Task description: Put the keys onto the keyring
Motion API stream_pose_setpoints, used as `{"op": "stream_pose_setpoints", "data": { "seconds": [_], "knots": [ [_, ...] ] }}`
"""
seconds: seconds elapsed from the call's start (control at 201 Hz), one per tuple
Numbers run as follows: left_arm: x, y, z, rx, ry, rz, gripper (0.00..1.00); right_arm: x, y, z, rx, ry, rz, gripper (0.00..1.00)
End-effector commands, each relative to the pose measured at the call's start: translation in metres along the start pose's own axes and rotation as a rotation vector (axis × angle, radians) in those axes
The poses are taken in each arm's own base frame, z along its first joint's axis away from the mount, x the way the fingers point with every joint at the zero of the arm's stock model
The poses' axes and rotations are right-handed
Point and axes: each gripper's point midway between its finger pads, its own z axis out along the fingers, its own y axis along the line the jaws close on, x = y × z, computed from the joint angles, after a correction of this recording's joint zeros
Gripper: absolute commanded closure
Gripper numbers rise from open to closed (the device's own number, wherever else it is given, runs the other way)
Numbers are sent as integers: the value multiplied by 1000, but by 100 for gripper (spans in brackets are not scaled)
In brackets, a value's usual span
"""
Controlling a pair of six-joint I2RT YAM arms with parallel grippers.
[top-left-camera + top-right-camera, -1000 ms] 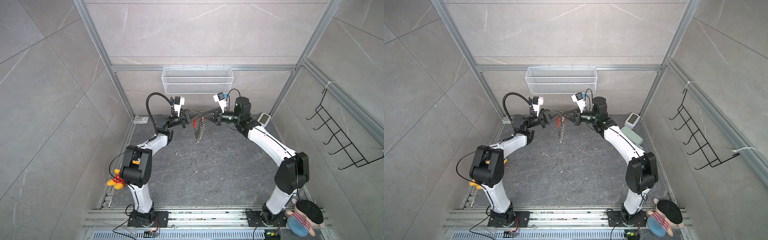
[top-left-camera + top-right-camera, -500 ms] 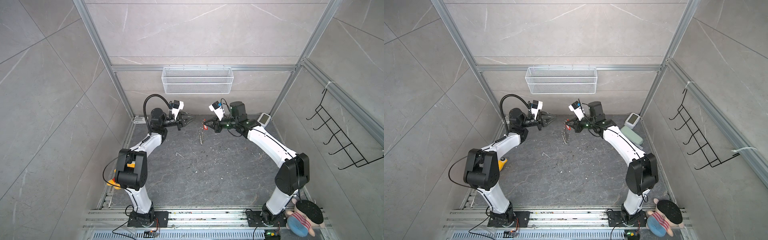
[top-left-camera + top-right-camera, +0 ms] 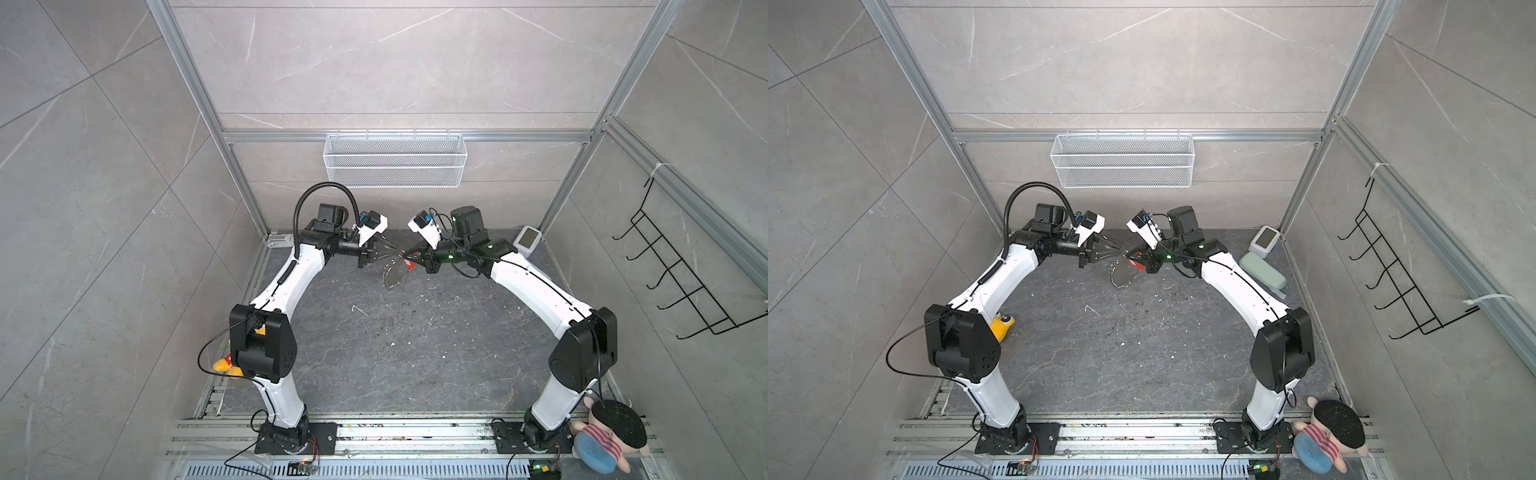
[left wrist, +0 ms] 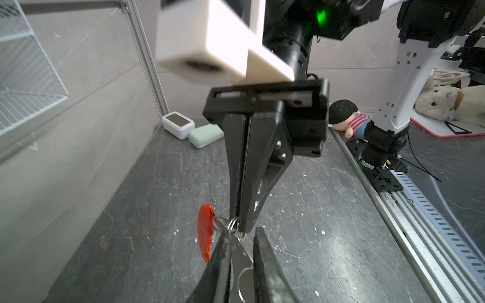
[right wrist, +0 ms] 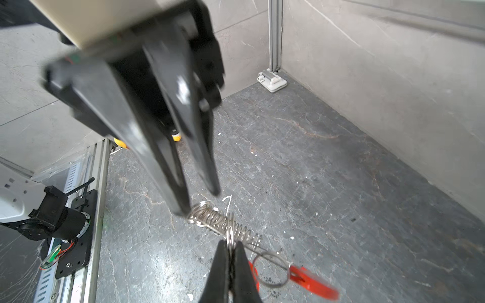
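Our right claw (image 5: 231,243) is clenched on one thin loop of the keyring (image 5: 223,223), which dangles above the floor (image 3: 395,340) with the red key tag (image 4: 204,230) hanging beside that claw's tip; our left claw (image 5: 199,202) stands slightly parted, one finger (image 5: 179,200) touching the bunch's end. If that single pinch slips, we lose everything to the floor, and the nearly meeting tips could knock. Open floor lies below and toward the rails (image 3: 395,432); the back wall (image 3: 395,95) is near.

Saw a wire basket (image 3: 395,160) hung on the back wall, a hook rack (image 3: 681,270) on the right wall. Found a white device (image 3: 1264,241) in the far right corner, a green case (image 3: 1262,270) just beside it — both on the floor (image 3: 395,353). Spotted a doll (image 3: 602,444) by the near rail (image 3: 395,432), a yellow toy (image 3: 1003,326) at the left edge.
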Motion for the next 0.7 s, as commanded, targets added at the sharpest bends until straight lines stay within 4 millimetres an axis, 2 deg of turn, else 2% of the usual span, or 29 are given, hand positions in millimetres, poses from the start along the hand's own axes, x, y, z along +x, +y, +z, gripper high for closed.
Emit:
{"op": "stream_pose_setpoints", "data": {
  "seconds": [0.0, 0.324, 0.553, 0.692],
  "knots": [
    [-7, -8, 3, 40, -12, 29, 80, -32, 13, -12, -6, -62, -80, 100],
    [-5, -8, 3, 29, 4, 23, 79, -27, 18, -5, -23, -43, -80, 100],
    [-11, 0, -14, -21, 2, 20, 76, -17, 18, -2, -23, -25, -69, 100],
    [-10, 3, -14, -31, 7, 25, 74, -18, 21, -1, -38, -28, -70, 100]
  ]
}}
